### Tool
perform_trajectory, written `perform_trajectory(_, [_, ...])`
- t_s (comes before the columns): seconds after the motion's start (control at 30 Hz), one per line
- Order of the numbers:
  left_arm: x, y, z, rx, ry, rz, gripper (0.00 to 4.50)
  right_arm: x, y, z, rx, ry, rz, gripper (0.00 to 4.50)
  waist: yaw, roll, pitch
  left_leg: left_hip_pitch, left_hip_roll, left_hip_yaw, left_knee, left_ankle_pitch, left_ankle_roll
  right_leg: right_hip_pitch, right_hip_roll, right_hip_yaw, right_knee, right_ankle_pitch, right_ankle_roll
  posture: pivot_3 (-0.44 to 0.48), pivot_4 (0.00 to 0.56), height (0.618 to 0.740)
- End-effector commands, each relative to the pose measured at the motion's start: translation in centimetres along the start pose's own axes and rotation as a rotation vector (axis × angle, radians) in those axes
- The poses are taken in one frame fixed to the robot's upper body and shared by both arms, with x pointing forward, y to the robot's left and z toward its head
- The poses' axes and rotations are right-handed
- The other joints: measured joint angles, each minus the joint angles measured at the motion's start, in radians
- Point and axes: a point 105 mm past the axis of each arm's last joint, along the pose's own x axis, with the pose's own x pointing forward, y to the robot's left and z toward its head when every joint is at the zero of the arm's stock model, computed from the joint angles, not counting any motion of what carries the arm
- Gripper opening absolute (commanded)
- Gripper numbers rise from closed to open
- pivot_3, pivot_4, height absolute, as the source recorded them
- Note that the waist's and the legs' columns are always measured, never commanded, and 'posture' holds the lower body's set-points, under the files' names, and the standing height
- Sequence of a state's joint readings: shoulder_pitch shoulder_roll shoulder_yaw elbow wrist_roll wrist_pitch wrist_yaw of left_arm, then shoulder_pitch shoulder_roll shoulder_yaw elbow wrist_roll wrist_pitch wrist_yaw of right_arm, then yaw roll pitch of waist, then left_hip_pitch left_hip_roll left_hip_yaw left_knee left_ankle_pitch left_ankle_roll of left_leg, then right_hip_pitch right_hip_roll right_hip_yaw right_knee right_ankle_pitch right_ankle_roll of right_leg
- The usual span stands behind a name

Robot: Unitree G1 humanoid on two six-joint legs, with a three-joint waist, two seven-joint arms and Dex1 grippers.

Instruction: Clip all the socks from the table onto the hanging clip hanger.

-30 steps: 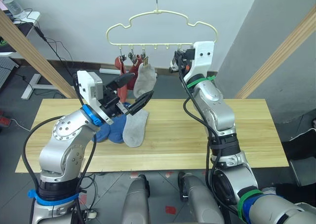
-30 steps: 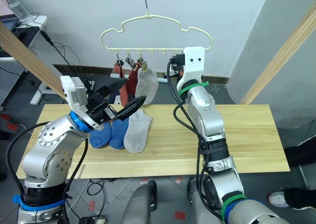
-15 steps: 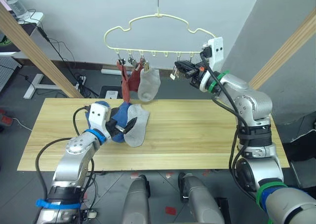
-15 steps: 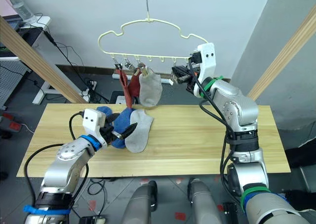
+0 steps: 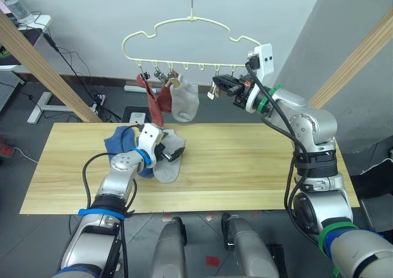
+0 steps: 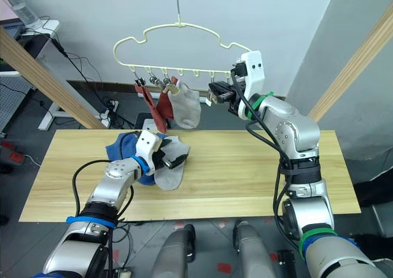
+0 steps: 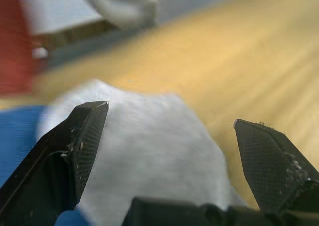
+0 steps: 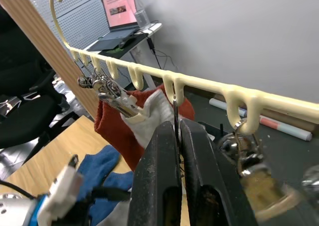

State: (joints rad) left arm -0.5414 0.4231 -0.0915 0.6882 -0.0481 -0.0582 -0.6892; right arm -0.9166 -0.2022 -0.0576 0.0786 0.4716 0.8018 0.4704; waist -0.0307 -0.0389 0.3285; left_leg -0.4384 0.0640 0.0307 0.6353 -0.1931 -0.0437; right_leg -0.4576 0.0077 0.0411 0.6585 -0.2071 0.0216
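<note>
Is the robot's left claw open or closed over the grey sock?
Open. In the left wrist view, the left gripper has its two black fingers spread wide apart, with the grey sock lying on the table between them, not pinched.

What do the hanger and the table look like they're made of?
The hanger looks like thin wire with a glossy pale-yellow coating, probably plastic, and shiny metal clips. The table looks like light matte wood, with grain lines and plank seams.

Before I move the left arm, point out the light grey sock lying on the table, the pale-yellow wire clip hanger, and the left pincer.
light grey sock on the table [image 5: 166, 167], left eye view, lower flat part.
pale-yellow wire clip hanger [image 5: 190, 21], left eye view, top of outline.
left pincer [image 7: 169, 131], left wrist view, midway between fingertips.
</note>
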Motion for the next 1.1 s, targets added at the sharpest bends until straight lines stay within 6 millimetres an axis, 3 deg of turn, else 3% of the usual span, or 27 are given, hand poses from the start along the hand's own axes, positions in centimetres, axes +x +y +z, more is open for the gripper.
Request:
perform_trajectory(0.03, [0.4, -0.1, 0.4, 0.055, -0.012, -0.014, 4.5, 0.0, -0.2, 0.6, -0.01, -0.02, -0.016, 0.02, -0.001, 0.0, 0.0, 0.0, 0.0, 0.0, 0.0, 0.0, 0.0, 0.0, 0.0, 0.0, 0.0, 0.0, 0.0, -0.051, 0.333, 0.74])
perform_trajectory(0.17, [1.0, -0.9, -0.9, 0.116, 0.077, -0.078, 4.5, -0.2, -0.3, 0.7, -0.013, -0.021, -0.032, 0.02, -0.001, 0.0, 0.0, 0.0, 0.0, 0.0, 0.0, 0.0, 0.0, 0.0, 0.0, 0.0, 0.001, 0.0, 0.0, -0.061, 0.336, 0.74])
perform_trajectory(0.43, [0.7, -1.1, 0.7, 0.153, -0.013, -0.089, 2.16, -0.3, -0.7, 0.5, -0.013, -0.017, -0.056, 0.0, -0.002, 0.0, 0.0, 0.0, 0.0, 0.0, 0.0, 0.0, 0.0, 0.0, 0.0, 0.0, 0.0, 0.0, 0.0, -0.063, 0.337, 0.74])
perform_trajectory(0.53, [0.4, -1.7, 1.3, 0.175, -0.051, -0.109, 1.56, -0.3, -0.9, 0.4, -0.003, -0.015, -0.059, 0.0, -0.001, 0.0, 0.0, 0.0, 0.0, 0.0, 0.0, 0.0, 0.0, 0.0, 0.0, 0.0, 0.0, 0.0, 0.0, -0.052, 0.338, 0.74])
perform_trajectory(0.57, [0.1, -1.9, 1.7, 0.197, -0.075, -0.115, 1.48, -0.3, -1.1, 0.3, 0.006, -0.01, -0.062, 0.0, -0.002, 0.0, 0.0, 0.0, 0.0, 0.0, 0.0, 0.0, 0.0, 0.0, 0.0, 0.0, 0.0, 0.0, 0.0, -0.052, 0.338, 0.74])
perform_trajectory(0.73, [-0.9, -2.1, 4.4, 0.226, -0.202, -0.114, 0.01, -0.4, -2.0, -0.4, 0.067, 0.016, -0.072, 0.0, 0.0, 0.0, 0.0, 0.0, 0.0, 0.0, 0.0, 0.0, 0.0, 0.0, 0.0, 0.0, 0.0, 0.0, 0.0, -0.045, 0.334, 0.74])
perform_trajectory(0.9, [-1.9, -2.3, 6.9, 0.24, -0.319, -0.112, 0.01, -0.6, -2.7, -0.4, 0.11, 0.023, -0.08, 0.0, 0.001, 0.0, 0.0, 0.0, 0.0, 0.0, 0.0, 0.0, 0.0, 0.001, -0.001, 0.0, 0.0, 0.0, 0.0, -0.034, 0.332, 0.74])
perform_trajectory(1.0, [-3.8, -3.2, 11.3, 0.314, -0.525, -0.109, 0.01, -0.7, -2.8, 0.0, 0.219, 0.031, -0.058, 0.0, 0.0, 0.0, 0.0, 0.0, 0.0, 0.0, 0.0, 0.0, 0.0, 0.0, -0.001, 0.0, 0.0, 0.0, 0.0, -0.029, 0.331, 0.74])
perform_trajectory(1.1, [-4.7, -3.7, 12.7, 0.38, -0.609, -0.092, 0.01, -0.9, -2.3, 0.1, 0.295, 0.049, -0.017, 0.0, 0.002, 0.0, 0.0, 0.0, 0.0, 0.0, -0.001, 0.0, 0.0, 0.001, -0.001, 0.0, -0.001, 0.0, 0.0, -0.028, 0.327, 0.74])
